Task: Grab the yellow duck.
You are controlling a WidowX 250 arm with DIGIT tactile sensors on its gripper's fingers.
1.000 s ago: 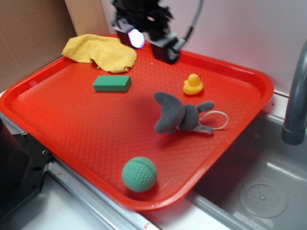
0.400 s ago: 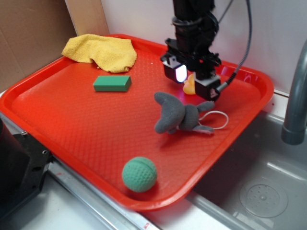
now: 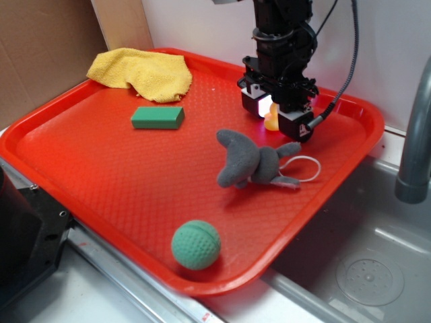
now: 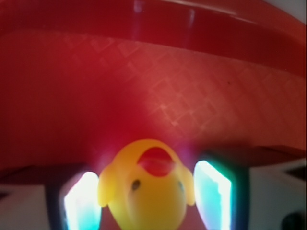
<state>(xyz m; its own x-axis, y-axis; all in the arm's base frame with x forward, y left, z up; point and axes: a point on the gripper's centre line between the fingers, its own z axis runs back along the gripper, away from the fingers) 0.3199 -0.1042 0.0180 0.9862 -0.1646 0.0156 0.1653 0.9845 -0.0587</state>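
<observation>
Since the earlier frame, the black gripper point(image 3: 272, 116) is being lowered, jaws open, around the small glossy yellow rubber duck point(image 4: 146, 188) on the red plastic tray point(image 3: 101, 182); closing should be kept centred

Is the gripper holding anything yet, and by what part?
Not clearly: the yellow duck sits between the gripper fingers at head height, but contact cannot be told.
</observation>
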